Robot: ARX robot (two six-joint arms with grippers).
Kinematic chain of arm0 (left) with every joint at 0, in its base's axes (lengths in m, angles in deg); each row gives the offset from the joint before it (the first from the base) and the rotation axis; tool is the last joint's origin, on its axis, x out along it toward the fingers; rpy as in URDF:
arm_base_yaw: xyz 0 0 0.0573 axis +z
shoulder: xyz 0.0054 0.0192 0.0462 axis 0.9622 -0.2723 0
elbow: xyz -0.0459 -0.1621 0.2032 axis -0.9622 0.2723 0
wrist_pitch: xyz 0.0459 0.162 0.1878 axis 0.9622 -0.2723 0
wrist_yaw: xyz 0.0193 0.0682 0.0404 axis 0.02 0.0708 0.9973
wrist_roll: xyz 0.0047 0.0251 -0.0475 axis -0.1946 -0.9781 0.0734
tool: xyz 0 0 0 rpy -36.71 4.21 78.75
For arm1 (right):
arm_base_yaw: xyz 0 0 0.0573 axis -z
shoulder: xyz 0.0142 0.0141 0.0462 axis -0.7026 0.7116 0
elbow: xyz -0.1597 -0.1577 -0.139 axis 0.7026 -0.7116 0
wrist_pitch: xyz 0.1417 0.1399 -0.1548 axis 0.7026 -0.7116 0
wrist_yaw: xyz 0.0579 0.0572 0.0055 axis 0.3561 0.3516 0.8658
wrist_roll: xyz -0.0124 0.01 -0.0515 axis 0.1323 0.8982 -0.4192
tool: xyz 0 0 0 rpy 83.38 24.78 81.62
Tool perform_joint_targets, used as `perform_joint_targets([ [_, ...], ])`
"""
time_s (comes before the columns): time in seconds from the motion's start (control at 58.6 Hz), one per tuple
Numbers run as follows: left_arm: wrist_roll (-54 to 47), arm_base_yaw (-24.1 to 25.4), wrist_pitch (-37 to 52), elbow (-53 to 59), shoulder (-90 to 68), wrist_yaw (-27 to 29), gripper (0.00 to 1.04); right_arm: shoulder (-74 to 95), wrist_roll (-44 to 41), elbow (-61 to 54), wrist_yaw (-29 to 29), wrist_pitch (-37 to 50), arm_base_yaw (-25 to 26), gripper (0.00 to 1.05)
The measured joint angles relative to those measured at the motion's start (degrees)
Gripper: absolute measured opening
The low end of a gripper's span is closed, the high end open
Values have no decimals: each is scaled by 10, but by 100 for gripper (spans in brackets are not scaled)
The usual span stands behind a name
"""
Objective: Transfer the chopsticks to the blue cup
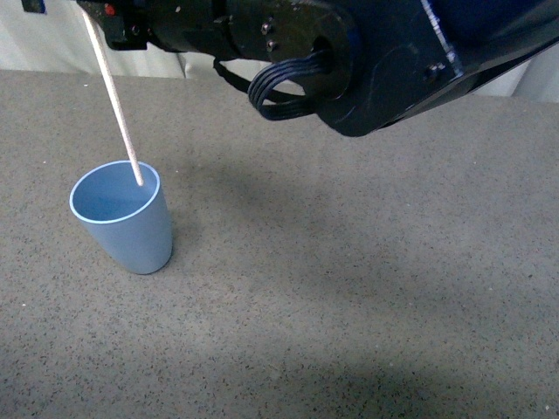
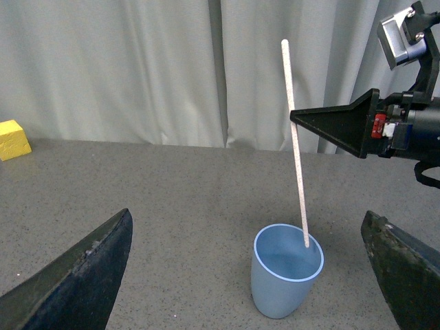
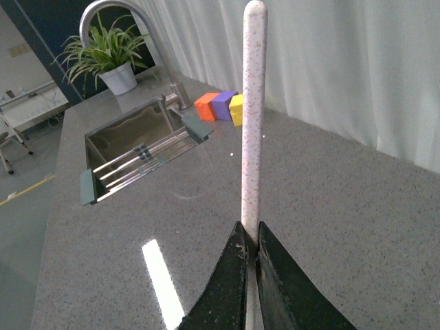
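The blue cup (image 1: 122, 218) stands upright on the grey counter at the left. The chopsticks (image 1: 113, 105), one cream-white stick, hang slanted above it with the lower tip just inside the cup's far rim. My right gripper (image 3: 251, 237) is shut on the chopsticks (image 3: 250, 124) partway up the shaft; in the left wrist view its pointed jaws pinch the chopsticks (image 2: 295, 144) above the blue cup (image 2: 285, 278). My left gripper (image 2: 247, 258) is open, its fingers (image 2: 75, 275) spread wide to either side of the cup, nothing between them.
The right arm (image 1: 367, 52) fills the top of the front view. A yellow block (image 2: 14, 139) lies by the curtain. A sink (image 3: 134, 148) with a tap, a potted plant (image 3: 110, 58) and coloured blocks (image 3: 220, 106) lie farther along the counter.
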Motion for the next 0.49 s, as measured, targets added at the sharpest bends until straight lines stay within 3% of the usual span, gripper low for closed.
perform_joint_targets([
  [0.495, 0, 0, 0, 0, 0, 0, 98, 28, -26, -28, -3, -8, -27, 1],
])
